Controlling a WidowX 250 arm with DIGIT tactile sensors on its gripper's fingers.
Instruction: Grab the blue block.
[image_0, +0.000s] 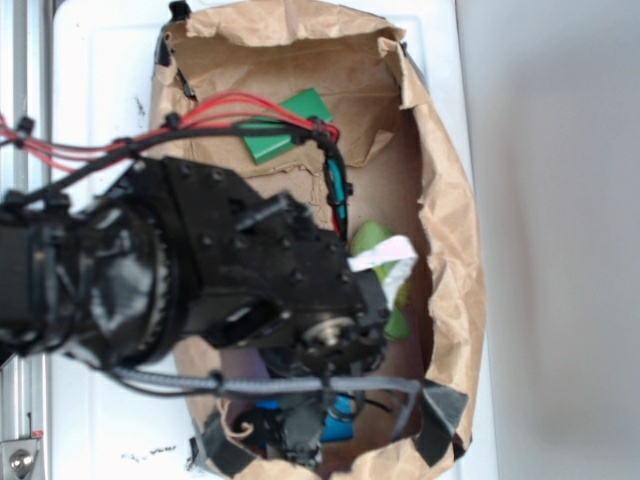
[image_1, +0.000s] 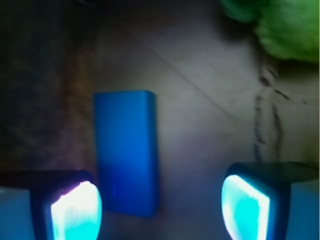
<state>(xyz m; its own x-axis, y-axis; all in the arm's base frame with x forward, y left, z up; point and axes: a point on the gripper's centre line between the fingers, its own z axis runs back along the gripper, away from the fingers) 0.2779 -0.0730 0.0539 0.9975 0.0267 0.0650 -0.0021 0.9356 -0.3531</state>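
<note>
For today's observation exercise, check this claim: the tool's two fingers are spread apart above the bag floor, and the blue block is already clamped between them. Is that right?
Not quite. The tool is spread open, but the blue block is not clamped: it lies flat on the bag floor near one finger, with a wide gap to the other. The wrist view shows this.

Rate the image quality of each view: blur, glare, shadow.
Wrist: soft and motion-blurred, dark at the left, the tool's fingertips glowing overexposed cyan beside the blue block, the plush toy a fuzzy smear. Exterior: evenly lit, washed-out white surround, the arm slightly blurred and hiding most of the block.
</note>
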